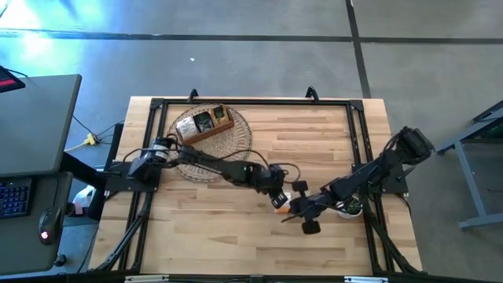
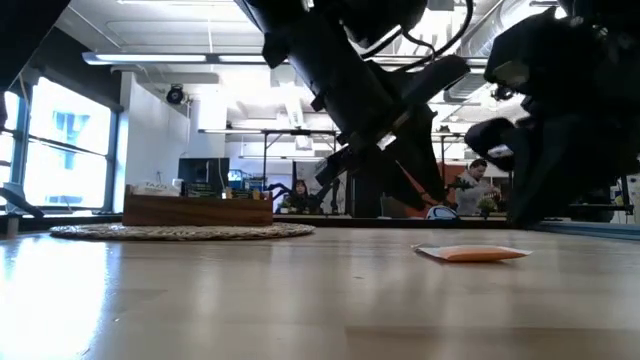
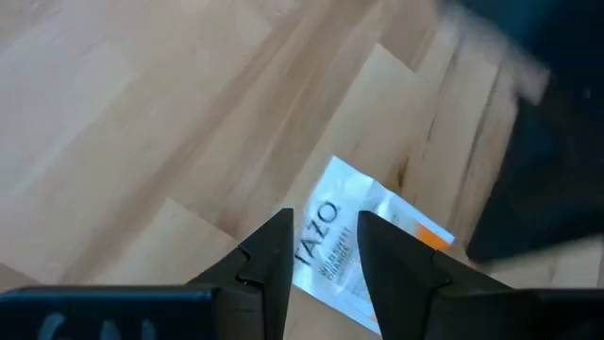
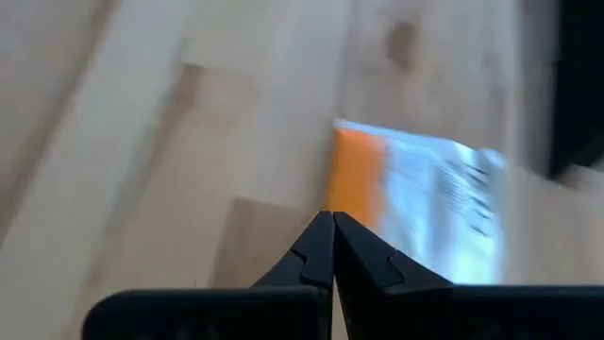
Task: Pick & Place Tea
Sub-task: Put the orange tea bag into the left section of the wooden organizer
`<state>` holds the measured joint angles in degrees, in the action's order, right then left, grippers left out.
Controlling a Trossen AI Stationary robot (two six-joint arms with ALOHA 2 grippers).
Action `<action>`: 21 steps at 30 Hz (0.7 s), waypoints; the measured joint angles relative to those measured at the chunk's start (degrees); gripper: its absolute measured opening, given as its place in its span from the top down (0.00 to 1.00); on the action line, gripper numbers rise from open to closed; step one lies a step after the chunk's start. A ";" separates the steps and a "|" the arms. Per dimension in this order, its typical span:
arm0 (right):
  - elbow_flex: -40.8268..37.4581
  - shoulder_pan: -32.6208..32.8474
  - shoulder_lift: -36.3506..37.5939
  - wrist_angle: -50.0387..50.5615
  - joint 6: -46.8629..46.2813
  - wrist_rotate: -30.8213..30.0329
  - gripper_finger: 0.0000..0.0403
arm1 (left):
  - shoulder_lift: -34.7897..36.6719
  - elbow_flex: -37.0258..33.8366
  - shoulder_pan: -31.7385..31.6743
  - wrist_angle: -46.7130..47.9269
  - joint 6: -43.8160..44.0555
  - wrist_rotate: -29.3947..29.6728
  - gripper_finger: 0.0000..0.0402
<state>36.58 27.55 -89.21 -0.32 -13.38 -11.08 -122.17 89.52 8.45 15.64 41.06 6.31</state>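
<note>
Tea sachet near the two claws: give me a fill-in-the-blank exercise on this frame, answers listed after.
1. The tea sachet lies flat on the ____ table.
2. The left claw has its fingers ____ above the sachet.
3. The right claw has its fingers ____.
4. The wooden box rests on a round woven ____.

Answers: wooden; open; shut; mat

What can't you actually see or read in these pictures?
- High view: the sachet is mostly covered by the left gripper and right gripper.
- High view: the box contents are too small to tell.
- Right wrist view: sachet print is blurred.
- Low view: both grippers show only as dark shapes.
</note>
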 joint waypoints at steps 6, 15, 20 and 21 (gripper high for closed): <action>0.07 -0.02 -5.91 -4.78 1.25 0.55 1.00 | 0.00 0.00 -1.05 0.02 -0.36 -2.16 0.70; 0.35 -0.17 -6.70 -1.76 3.01 -0.06 1.00 | -4.25 0.15 -0.93 -0.40 -0.44 -2.86 0.70; 0.28 -0.38 -6.73 -0.91 3.56 0.01 1.00 | -4.26 0.02 -0.95 -0.54 -0.33 -4.72 0.70; 0.30 -0.53 -6.73 -0.66 3.82 0.05 1.00 | -4.28 0.02 -0.95 -0.65 -0.33 -5.09 0.70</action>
<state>36.88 27.02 -95.94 -0.98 -9.56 -11.03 -126.45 89.54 7.51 14.98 40.73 1.22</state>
